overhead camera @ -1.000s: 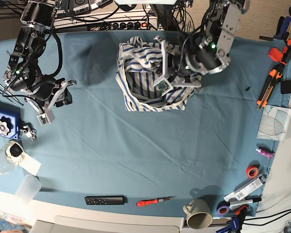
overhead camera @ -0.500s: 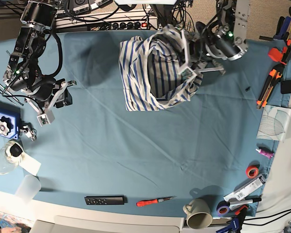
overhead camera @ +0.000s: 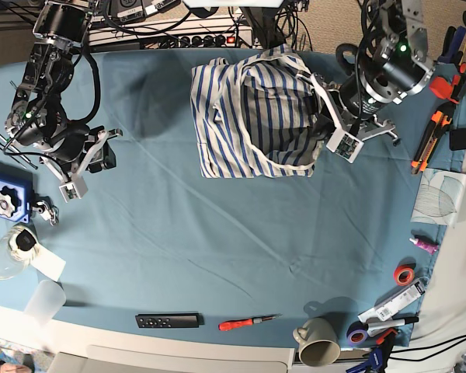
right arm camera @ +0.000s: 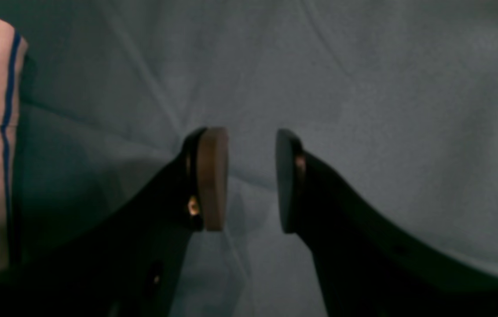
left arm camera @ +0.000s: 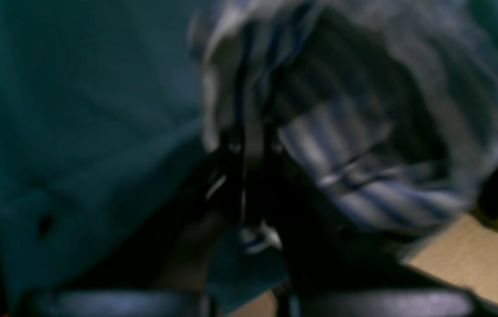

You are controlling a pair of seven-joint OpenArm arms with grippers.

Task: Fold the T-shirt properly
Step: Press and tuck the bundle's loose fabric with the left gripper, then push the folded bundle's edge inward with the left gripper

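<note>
The T-shirt (overhead camera: pixel 252 116) lies bunched at the far middle of the blue table cover (overhead camera: pixel 217 241), one edge pulled toward the left gripper (overhead camera: pixel 326 128), which is clamped tight on the striped cloth. The right gripper (right arm camera: pixel 251 180) hangs over bare cover with its pads (right arm camera: pixel 211 178) parted and nothing between them. At the near edge a mug (overhead camera: pixel 317 348) stands upright; whether anything is inside I cannot tell. A clear cup (overhead camera: pixel 45 301) stands near the corner.

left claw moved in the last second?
Yes. The left claw, shut on the T-shirt, moved away from the power strip, toward the orange tools.
</note>
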